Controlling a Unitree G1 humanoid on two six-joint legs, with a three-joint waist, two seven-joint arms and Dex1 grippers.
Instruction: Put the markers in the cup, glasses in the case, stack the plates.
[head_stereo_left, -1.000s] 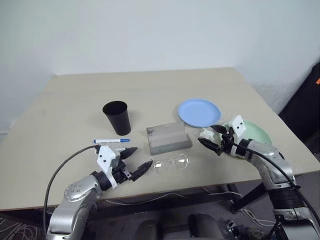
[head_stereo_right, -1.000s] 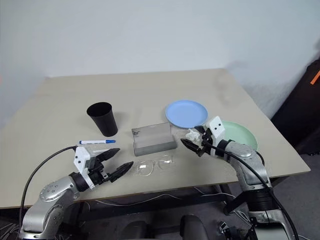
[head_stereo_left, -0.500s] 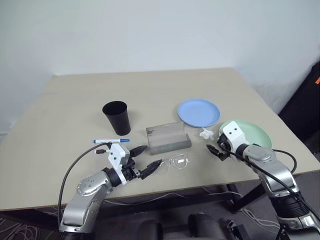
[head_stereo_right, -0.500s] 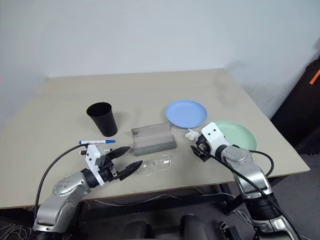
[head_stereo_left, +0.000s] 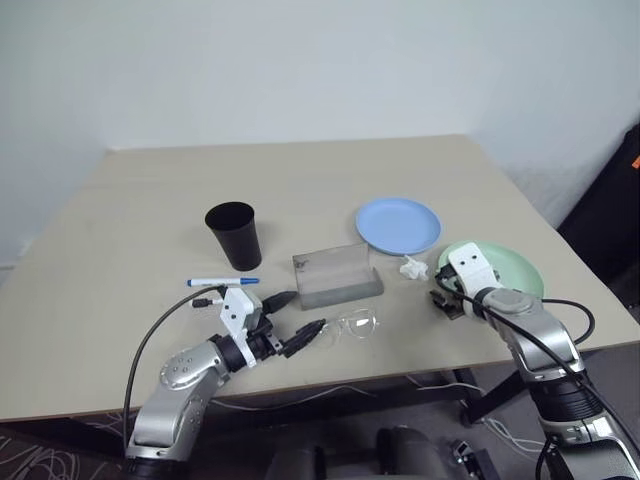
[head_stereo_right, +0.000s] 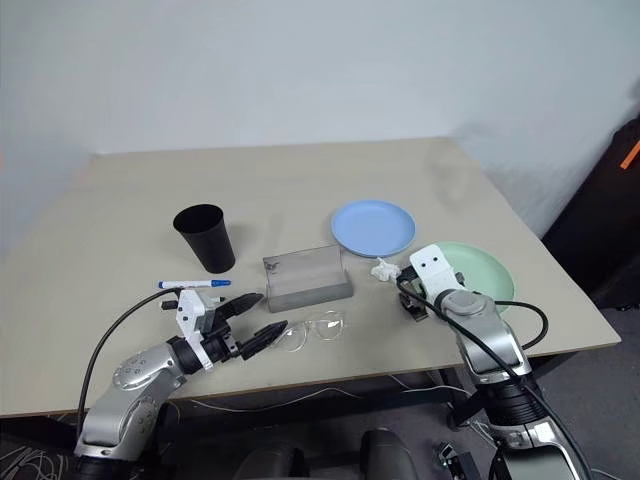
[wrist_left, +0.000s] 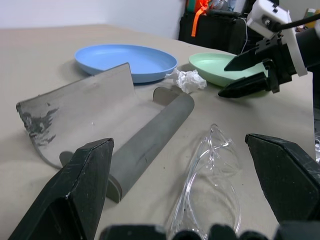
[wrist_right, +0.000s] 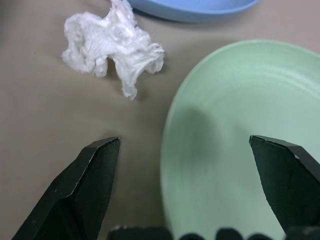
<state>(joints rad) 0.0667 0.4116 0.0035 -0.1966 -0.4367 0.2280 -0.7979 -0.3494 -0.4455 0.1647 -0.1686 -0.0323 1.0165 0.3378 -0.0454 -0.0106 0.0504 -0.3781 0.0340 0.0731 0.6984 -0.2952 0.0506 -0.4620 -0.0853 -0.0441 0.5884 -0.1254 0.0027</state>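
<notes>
While the left gripper (head_stereo_left: 290, 321) gapes wide beside the clear-framed plastic glasses (head_stereo_left: 352, 325), the right gripper (wrist_right: 187, 165) spreads empty over the round mint green plate's (wrist_right: 250, 145) rim on the bench (head_stereo_left: 150, 200).

- left arm (head_stereo_left: 185, 375): silver-grey metal segments, black cable looping alongside
- left gripper (head_stereo_left: 290, 320): white bracket, two black tapered fingers (matte)
- right arm (head_stereo_left: 535, 340): same silver-grey, black cable
- right gripper (head_stereo_left: 447, 298): white two-holed bracket
</notes>
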